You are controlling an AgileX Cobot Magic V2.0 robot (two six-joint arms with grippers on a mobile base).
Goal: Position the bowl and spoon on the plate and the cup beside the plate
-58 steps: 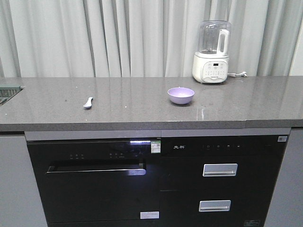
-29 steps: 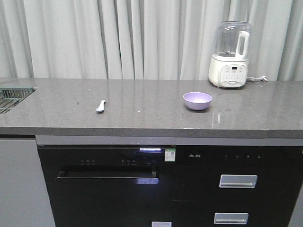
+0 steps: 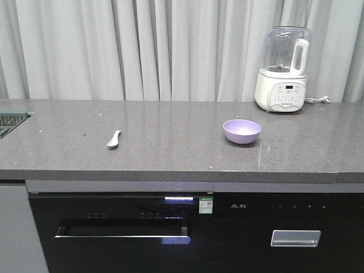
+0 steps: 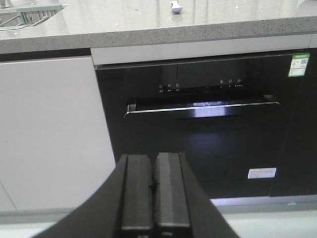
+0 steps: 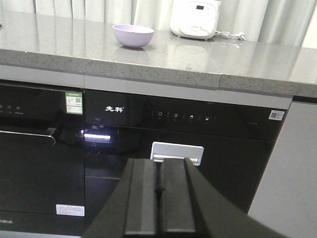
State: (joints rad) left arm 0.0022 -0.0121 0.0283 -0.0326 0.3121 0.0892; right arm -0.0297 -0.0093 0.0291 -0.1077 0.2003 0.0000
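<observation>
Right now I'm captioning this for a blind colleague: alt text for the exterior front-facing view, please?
A lavender bowl sits right of centre on a grey stone counter, a pale blue spoon lying apart to its left. A white jug appliance stands at the back right before pale curtains; black built-in appliances fill the cabinet below.
</observation>
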